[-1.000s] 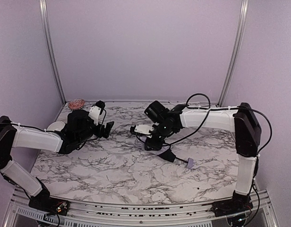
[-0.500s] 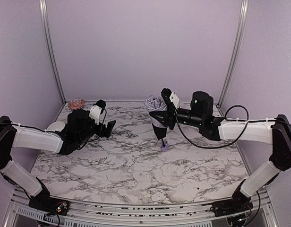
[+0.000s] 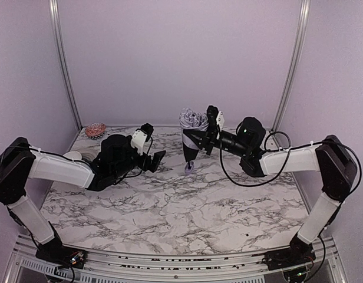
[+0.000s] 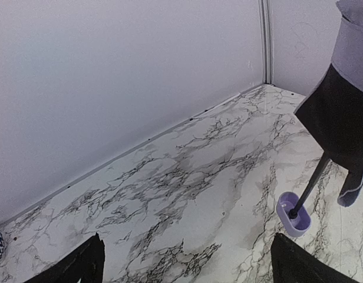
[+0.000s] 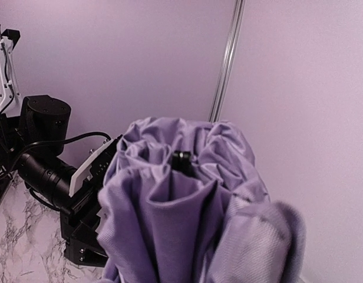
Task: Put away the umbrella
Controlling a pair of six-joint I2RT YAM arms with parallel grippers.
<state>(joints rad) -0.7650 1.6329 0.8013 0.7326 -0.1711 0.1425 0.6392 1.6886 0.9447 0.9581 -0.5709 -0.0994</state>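
The umbrella (image 3: 193, 121) is held upright at 12 o'clock above the marble-patterned table (image 3: 170, 212), near the back wall (image 3: 181, 59), with its top up and its handle down. The canopy is gathered into a bunch, pale lavender at the crown and narrowing to black lining (image 4: 340, 124) lower down. The thin black shaft (image 4: 308, 186) runs down from the lining to the small lavender handle (image 3: 189, 168); whether it rests on the table surface or hangs above it cannot be told. The right arm reaches in from 3 o'clock, and the right tool (image 3: 204, 137) is clenched on the folded canopy from that side, holding the umbrella up. In the right wrist view bunched lavender fabric (image 5: 187, 200) fills the lower middle of the frame and hides that tool's own fingers. The left arm stretches in from 9 o'clock, and the left tool (image 3: 157, 158) hangs released, its jaws spread wide with nothing between them, pointing toward the umbrella from 9 o'clock but apart from it. In the left wrist view its two black fingers (image 4: 81, 265) frame bare table, with the handle at 3 o'clock ahead of them. A small bowl with a red pattern (image 3: 95, 130) sits in the far corner at 10 o'clock, well apart from the umbrella.
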